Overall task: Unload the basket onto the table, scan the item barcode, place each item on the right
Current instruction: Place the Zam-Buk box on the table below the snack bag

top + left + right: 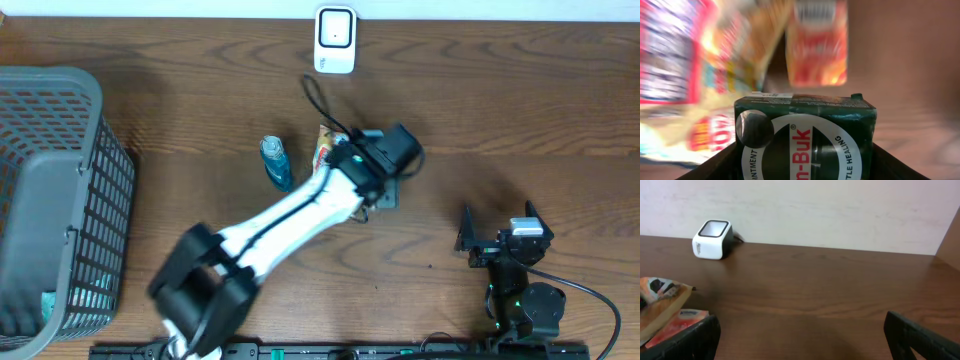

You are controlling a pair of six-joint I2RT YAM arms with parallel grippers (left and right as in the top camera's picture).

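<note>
- Dark wood-grain desk [500, 110], pale plain wall [840, 210] behind it.
- White scanner [335, 40] sits at far edge, centre, cable behind it.
- Grey mesh basket [60, 120] at left end; something teal [48, 305] low inside, can't tell what.
- Blue bottle [275, 162] and snack packet [325, 150] lie mid-desk, just beside each other.
- Left pincer [805, 166] is reached out to mid-desk, clamped on green ointment box [805, 130], right by the packet; lifted off the desk.
- Right pincer [802, 340] is parked near right, fingers wide apart, nothing btwn them.
</note>
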